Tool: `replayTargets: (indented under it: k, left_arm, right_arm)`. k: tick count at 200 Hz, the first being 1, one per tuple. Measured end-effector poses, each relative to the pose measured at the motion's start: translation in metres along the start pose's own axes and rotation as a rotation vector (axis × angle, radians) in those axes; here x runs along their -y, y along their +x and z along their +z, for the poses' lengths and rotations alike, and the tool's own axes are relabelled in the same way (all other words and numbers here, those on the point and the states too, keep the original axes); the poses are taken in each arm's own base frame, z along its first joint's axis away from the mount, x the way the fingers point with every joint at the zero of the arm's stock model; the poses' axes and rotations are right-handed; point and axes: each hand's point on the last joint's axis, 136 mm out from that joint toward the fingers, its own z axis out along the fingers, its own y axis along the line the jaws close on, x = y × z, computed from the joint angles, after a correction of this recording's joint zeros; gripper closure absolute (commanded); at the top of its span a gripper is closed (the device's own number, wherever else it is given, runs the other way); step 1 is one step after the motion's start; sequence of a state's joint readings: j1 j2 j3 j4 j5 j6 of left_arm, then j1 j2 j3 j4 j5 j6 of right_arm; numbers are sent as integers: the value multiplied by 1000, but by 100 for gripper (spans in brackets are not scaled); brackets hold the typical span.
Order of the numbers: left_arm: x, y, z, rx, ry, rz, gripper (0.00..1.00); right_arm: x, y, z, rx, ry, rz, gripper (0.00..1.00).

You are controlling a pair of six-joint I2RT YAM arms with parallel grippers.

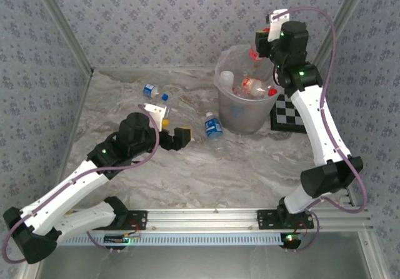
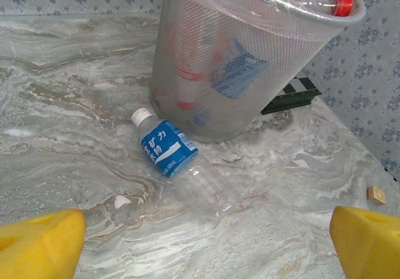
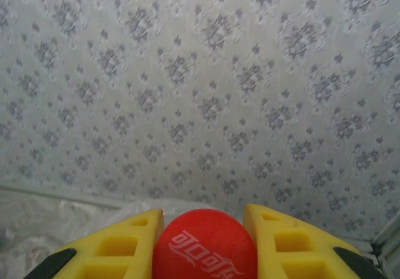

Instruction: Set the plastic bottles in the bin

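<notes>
The grey translucent bin (image 1: pixel 224 79) stands at the back right, with several bottles inside. My right gripper (image 1: pixel 261 46) hangs above its far rim, shut on a red-capped bottle (image 1: pixel 255 54). In the right wrist view the red cap (image 3: pixel 205 244) sits tight between the yellow fingers (image 3: pixel 122 248). A blue-label bottle with a white cap (image 1: pixel 214 127) lies on the table against the bin's left foot. My left gripper (image 1: pixel 182 138) is open just left of it. In the left wrist view this bottle (image 2: pixel 169 147) lies ahead of the wide-apart fingertips (image 2: pixel 39 244), in front of the bin (image 2: pixel 187 47).
Another small bottle with a blue cap (image 1: pixel 153 91) lies at the back left on the marble table (image 1: pixel 206 172). A flat checkerboard (image 1: pixel 289 113) lies right of the bin. Patterned walls close in the back and both sides. A small tan block (image 2: pixel 375 194) lies at the right.
</notes>
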State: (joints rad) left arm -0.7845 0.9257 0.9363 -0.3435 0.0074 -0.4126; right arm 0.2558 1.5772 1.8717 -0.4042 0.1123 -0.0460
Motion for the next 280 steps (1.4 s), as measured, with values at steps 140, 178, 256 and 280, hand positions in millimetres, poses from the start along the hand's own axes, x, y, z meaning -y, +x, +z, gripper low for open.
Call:
replayTargets:
  k: [140,178,256,280]
  left_arm:
    - [-10,12,16,-59,-11,-26,0]
    - [-10,16,21,-78,-3,-28,0]
    - [-10,23,35,-116,14,-37,0]
    - [-10,26,40,-129,20,-43,0]
  right_arm:
    - [-6,-53,-69,-4,-15,-25,100]
    - [-14,-20,-72,-84,-42,-26,100]
    - [-7,-20,-91,-96,-52,10,100]
    - [-5,-49,-113,-24,-75,40,100]
